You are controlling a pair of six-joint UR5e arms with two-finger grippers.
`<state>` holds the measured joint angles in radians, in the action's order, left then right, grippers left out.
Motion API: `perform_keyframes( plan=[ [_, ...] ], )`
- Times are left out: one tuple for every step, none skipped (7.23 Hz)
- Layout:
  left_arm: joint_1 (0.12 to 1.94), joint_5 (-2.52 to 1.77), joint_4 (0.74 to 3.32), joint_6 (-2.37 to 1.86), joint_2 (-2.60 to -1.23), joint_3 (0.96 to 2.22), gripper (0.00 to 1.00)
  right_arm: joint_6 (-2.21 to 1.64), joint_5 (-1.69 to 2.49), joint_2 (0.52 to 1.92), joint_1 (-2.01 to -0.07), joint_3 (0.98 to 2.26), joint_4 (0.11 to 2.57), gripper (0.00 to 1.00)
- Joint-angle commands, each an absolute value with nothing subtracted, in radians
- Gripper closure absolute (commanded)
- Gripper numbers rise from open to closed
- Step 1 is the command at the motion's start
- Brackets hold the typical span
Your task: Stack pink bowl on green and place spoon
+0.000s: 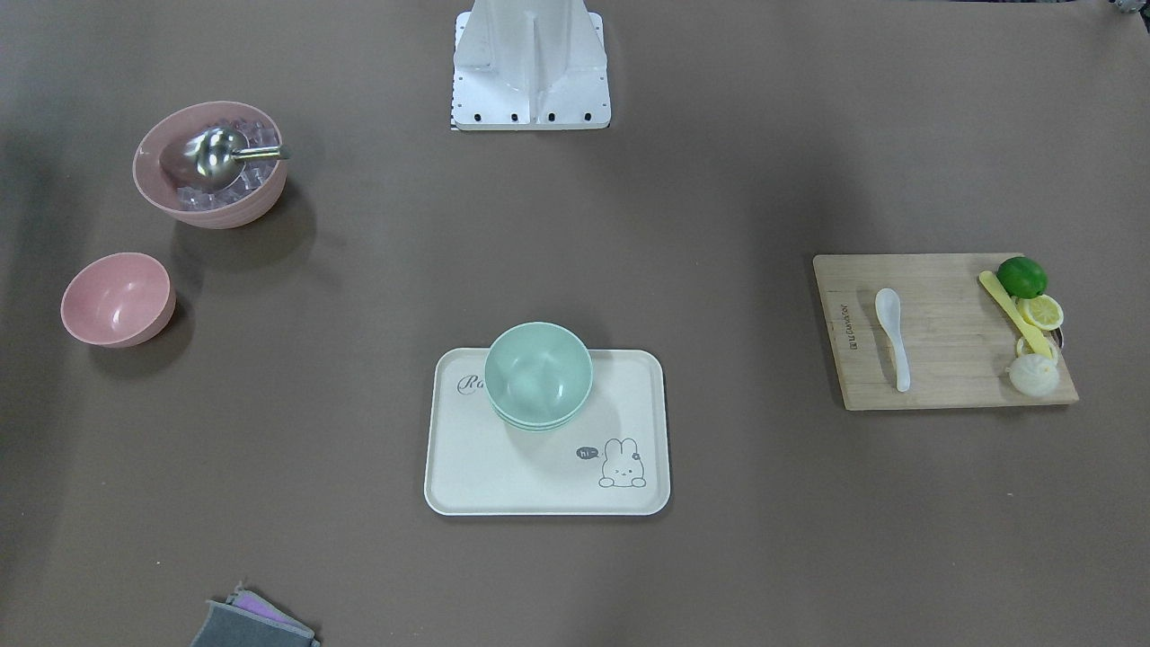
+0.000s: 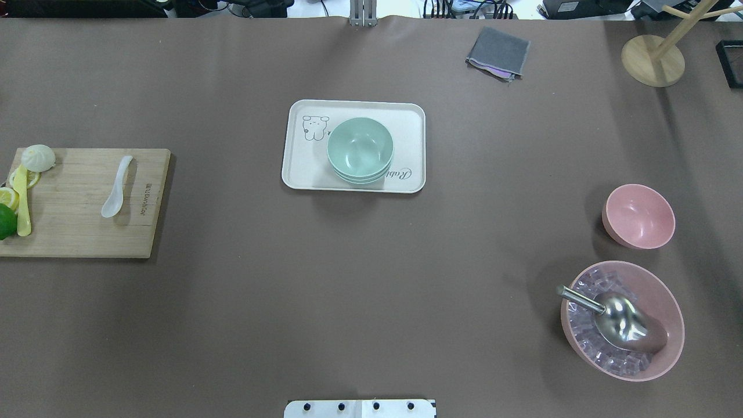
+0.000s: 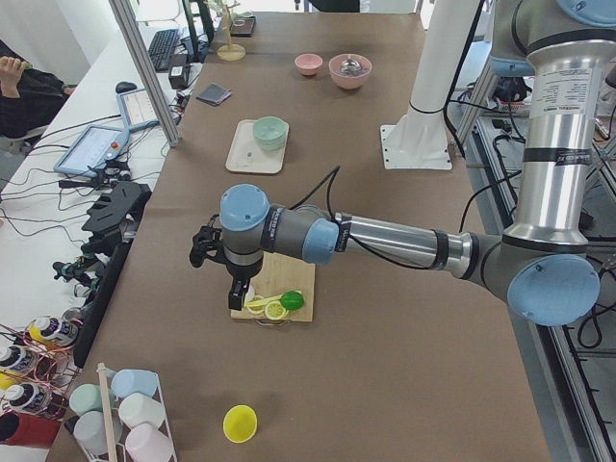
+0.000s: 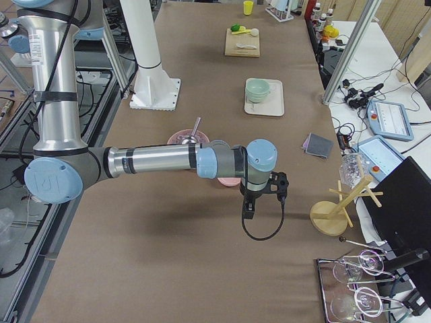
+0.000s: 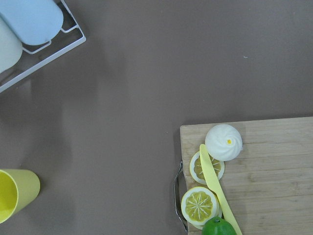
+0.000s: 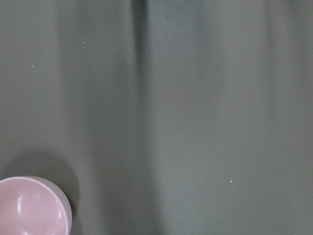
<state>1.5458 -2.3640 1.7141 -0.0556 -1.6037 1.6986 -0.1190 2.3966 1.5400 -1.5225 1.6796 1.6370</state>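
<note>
A small pink bowl point(image 1: 117, 299) point(image 2: 638, 216) stands empty on the brown table; its rim shows in the right wrist view point(image 6: 32, 205). A stack of green bowls point(image 1: 539, 373) point(image 2: 360, 150) sits on a cream tray point(image 1: 503, 476) point(image 2: 302, 168) at mid-table. A white spoon point(image 1: 892, 337) point(image 2: 118, 186) lies on a wooden cutting board point(image 1: 952, 359) point(image 2: 75, 232). My left gripper point(image 3: 207, 248) hovers beyond the board's end. My right gripper point(image 4: 273, 183) hovers near the small pink bowl. Both show only in side views, so I cannot tell whether they are open or shut.
A large pink bowl point(image 2: 622, 328) holds ice cubes and a metal scoop point(image 2: 615, 316). The board also carries a lime point(image 1: 1021, 275), lemon slices, a yellow knife point(image 5: 217, 191) and a bun point(image 5: 223, 142). A grey cloth point(image 2: 498, 52), a wooden stand point(image 2: 653, 58) and a yellow cup point(image 5: 12, 193) lie farther out.
</note>
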Motion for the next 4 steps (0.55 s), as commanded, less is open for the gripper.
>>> perform_keyframes(
  plan=[
    [1.496, -2.361, 1.813, -0.06, -1.603, 1.692, 0.02, -0.121, 2.399, 1.517, -1.514, 1.683, 1.637, 0.0],
    [1.461, -2.362, 1.813, -0.061, -1.63, 1.701, 0.02, -0.123, 2.414, 1.508, -1.514, 1.703, 1.638, 0.0],
    [1.421, -2.365, 1.818, -0.095, -1.67, 1.7, 0.02, -0.126, 2.477, 1.505, -1.513, 1.71, 1.638, 0.0],
    [1.351, -2.359, 1.816, -0.198, -1.696, 1.694, 0.02, -0.209, 2.527, 1.497, -1.502, 1.695, 1.637, 0.0]
  ],
)
